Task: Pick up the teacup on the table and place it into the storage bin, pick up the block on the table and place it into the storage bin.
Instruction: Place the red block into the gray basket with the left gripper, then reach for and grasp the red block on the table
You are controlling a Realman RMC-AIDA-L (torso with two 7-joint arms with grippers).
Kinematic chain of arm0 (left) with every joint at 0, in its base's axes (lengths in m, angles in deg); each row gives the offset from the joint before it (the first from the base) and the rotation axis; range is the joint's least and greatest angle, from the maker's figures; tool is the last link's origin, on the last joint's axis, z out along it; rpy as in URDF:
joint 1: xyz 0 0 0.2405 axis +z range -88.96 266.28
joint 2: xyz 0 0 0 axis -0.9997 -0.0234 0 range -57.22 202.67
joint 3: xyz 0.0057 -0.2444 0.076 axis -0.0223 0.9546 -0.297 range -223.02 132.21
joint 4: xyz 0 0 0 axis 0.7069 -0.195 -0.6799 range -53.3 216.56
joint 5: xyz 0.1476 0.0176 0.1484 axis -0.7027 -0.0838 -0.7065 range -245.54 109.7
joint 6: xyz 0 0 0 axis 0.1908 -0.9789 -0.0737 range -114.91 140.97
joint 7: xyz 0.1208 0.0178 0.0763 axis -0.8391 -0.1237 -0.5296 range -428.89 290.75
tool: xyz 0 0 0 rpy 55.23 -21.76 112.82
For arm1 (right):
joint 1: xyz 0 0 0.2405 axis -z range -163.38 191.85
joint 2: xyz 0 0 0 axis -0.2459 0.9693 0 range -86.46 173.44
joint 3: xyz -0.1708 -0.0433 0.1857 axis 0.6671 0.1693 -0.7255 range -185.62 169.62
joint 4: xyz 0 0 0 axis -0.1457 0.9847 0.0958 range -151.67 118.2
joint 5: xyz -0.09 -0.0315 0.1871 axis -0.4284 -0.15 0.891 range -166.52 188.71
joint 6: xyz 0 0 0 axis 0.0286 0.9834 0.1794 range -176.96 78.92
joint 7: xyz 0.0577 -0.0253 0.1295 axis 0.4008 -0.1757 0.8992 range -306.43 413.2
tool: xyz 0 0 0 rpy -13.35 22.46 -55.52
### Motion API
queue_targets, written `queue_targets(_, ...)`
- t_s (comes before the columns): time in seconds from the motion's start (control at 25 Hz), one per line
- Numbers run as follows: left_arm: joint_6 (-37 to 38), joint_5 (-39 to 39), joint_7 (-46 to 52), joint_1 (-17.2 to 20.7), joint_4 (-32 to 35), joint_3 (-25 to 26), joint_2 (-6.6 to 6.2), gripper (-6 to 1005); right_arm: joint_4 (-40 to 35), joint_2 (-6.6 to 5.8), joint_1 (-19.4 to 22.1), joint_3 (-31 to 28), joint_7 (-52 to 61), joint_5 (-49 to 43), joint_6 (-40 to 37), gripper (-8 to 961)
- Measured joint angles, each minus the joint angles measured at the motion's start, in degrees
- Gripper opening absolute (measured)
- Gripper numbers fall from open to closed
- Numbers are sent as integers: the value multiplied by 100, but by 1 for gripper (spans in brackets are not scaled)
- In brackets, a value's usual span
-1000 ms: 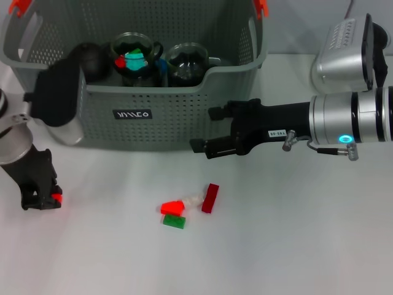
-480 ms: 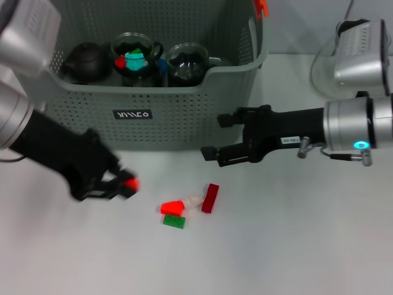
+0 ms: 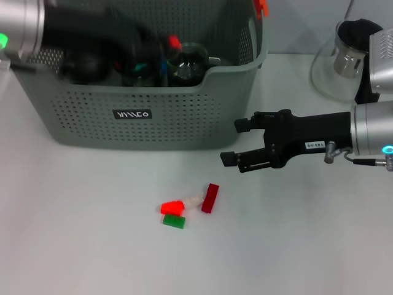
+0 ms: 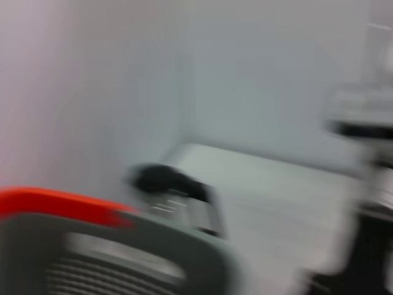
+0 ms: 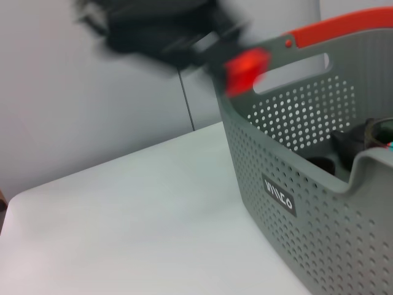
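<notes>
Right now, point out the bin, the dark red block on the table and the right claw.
bin (image 3: 153, 132): head view, front wall beside the black label.
dark red block (image 3: 210, 198): head view, middle of its top face.
right claw (image 3: 235, 142): head view, midway between its fingertips.

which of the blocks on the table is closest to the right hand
The dark red block, standing at the right end of the cluster; the bright red block and green block lie farther from the right hand.
</notes>
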Motion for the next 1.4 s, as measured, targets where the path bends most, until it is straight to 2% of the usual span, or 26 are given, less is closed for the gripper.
queue_targets(0.08, -714, -91, 291, -133, -376, -78, -172, 226, 0, -5, 22, 0, -9, -3, -6, 942)
queue_targets(0.28, -2266, -176, 812, -475, -1734, -683, -835, 231, 2, -7, 48, 1, -16, -4, -6, 942)
queue_targets(0.4, -3107, -318, 1113, -533, -2052, -1096, -961, 235, 3, -1, 52, 3, -16, -4, -7, 941)
queue_targets(0.48, -3568, -593, 1382, -536, -2083, -1285, -942, 237, 5, 12, 52, 3, -15, -4, -4, 941)
queue_targets(0.6, -4003, -1043, 1646, -548, -2106, -1378, -845, 240, 5, 22, 52, 3, -15, -4, 6, 941)
queue_targets(0.8, -4184, -1252, 1700, -550, -2125, -1356, -775, 246, 5, 25, 52, 3, -48, -2, -10, 941)
queue_targets(1.0, -4053, -1248, 1828, -440, -1932, -1266, -760, 437, 8, 11, 51, 25, -63, -4, -11, 942)
queue_targets(1.16, -3263, -594, 1547, -57, -1214, -1027, -562, 622, 9, -20, 54, 5, -47, -144, -78, 942)
queue_targets(1.28, -2235, 531, 895, 487, -381, -884, -300, 749, 9, -77, 40, -25, -13, -238, -148, 942)
queue_targets(1.4, -1475, 1527, 274, 1007, 87, -860, -148, 837, 9, -142, 23, -52, 21, -303, -251, 942)
